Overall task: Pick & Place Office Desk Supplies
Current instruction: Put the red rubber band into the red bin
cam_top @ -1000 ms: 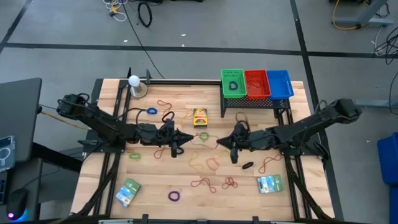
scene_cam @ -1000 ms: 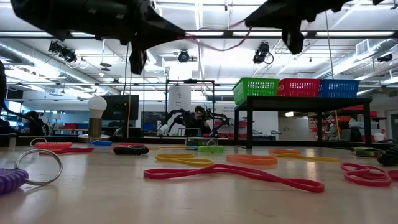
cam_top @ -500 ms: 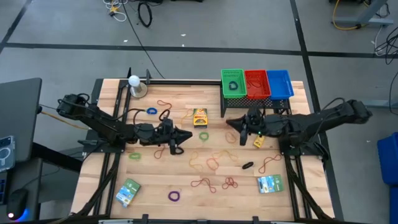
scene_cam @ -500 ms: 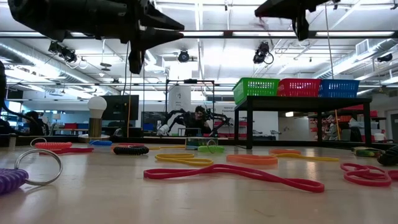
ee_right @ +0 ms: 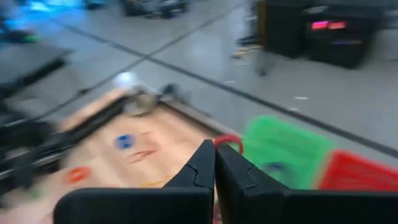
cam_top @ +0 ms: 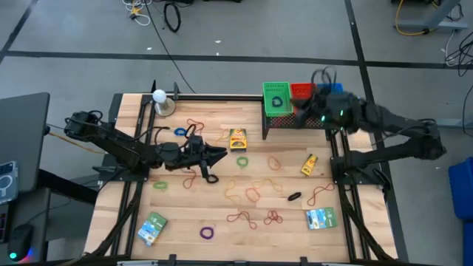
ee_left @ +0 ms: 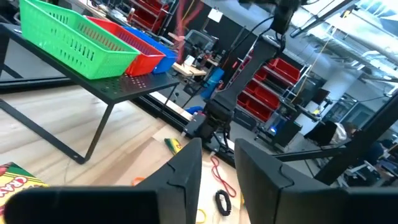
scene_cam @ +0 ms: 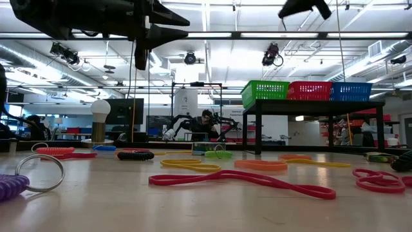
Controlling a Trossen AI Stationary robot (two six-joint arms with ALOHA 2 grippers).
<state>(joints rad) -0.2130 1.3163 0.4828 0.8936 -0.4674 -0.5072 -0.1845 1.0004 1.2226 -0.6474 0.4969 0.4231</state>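
Far left corner of the wooden table (cam_top: 347, 222) has the white ball on its metal base (cam_top: 160, 97), not part of the supplies. The left gripper (cam_top: 220, 154) hangs over the left-middle of the table, above the scattered bands, and its wrist view shows the two fingers (ee_left: 180, 180) apart with nothing between them, so it's open and empty.

Supplies are spread all over the tabletop: a blue ring (cam_top: 181, 131) near the far left, the yellow crayon box (cam_top: 237, 138) roughly in the middle toward the far side, a green ring (cam_top: 242, 161) just near of it, a tangle of red and orange rubber bands (cam_top: 251, 193) in the middle. One green-blue packet (cam_top: 152, 227) sits at the near left with a purple ring (cam_top: 207, 233) beside it to the right, the other packet (cam_top: 320, 218) at the near right. A small yellow crayon box lies tilted on the right side, with a black ring (cam_top: 293, 197) near of it.

At the far right, a green basket (cam_top: 277, 98), a red basket (cam_top: 301, 91) and a blue basket (cam_top: 336, 89) sit side by side on a black stand (scene_cam: 309, 106). The right gripper (cam_top: 313, 109) is up over the red one. Its fingers (ee_right: 205, 165) are pinched together on a thin red rubber band (ee_right: 229, 141), which loops out past the fingertips.
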